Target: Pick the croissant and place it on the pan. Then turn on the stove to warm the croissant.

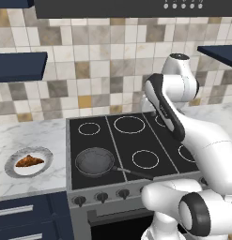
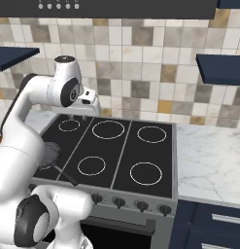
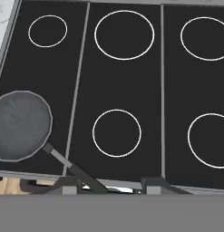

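Note:
The croissant (image 1: 29, 161) lies on a round white-and-grey plate (image 1: 46, 154) on the counter left of the stove (image 1: 136, 138). On the front left burner sits the dark pan (image 1: 95, 161), nothing in it, its black handle pointing right and toward the front. My gripper (image 2: 78, 115) hovers over the back of the stove (image 2: 121, 151), pointing down, far from the croissant. Looking down from the hand, the pan (image 3: 20, 124) is at lower left on the stove (image 3: 81, 90). My gripper (image 3: 111, 185) is open, with nothing between the fingertips. My arm hides part of the pan (image 2: 49, 154).
A row of dark knobs (image 1: 102, 197) (image 2: 119, 201) lines the steel front. Marble counter (image 1: 33, 133) (image 2: 209, 160) runs on both sides. Dark blue shelves (image 1: 19, 65) (image 2: 221, 68) jut from the tiled wall, and a hood (image 1: 136, 7) hangs overhead.

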